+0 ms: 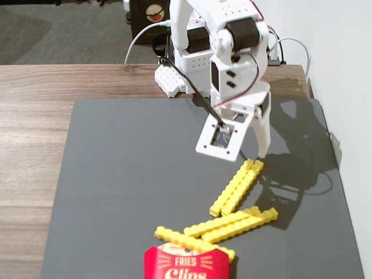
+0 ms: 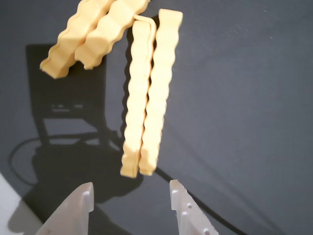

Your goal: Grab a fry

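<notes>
Several yellow ridged fries lie on the dark mat (image 1: 128, 174). The nearest pair of fries (image 1: 237, 187) lies side by side just below my gripper (image 1: 256, 152) in the fixed view. In the wrist view this pair (image 2: 146, 93) runs lengthwise, its near end just ahead of my open, empty gripper (image 2: 131, 193). The white fingertips (image 2: 84, 196) stand partly apart. Another pair of fries (image 2: 90, 36) lies at the top left of the wrist view, and in the fixed view (image 1: 232, 224) nearer the carton.
A red "Fries Clips" carton (image 1: 186, 264) stands at the front edge of the mat with one fry (image 1: 192, 243) lying against it. The arm's base (image 1: 174, 75) sits at the back on the wooden table (image 1: 35, 116). A wall (image 1: 343, 70) is on the right.
</notes>
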Tool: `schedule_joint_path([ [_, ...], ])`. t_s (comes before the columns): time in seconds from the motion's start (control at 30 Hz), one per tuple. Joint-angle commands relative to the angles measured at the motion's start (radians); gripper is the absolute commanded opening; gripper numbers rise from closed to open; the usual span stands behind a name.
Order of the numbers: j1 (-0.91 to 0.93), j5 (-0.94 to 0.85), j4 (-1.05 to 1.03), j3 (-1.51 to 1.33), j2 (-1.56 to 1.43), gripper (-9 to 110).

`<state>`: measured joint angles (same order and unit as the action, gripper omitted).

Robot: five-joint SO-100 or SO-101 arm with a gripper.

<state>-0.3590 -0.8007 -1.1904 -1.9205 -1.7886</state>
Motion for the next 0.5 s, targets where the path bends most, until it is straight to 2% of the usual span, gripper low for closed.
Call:
schedule_joint_path([
  [0.0,-0.017,0.005,0.025,0.058,0.031,21],
  [0.47,-0.057,0.018,0.121,0.104,0.198,21],
])
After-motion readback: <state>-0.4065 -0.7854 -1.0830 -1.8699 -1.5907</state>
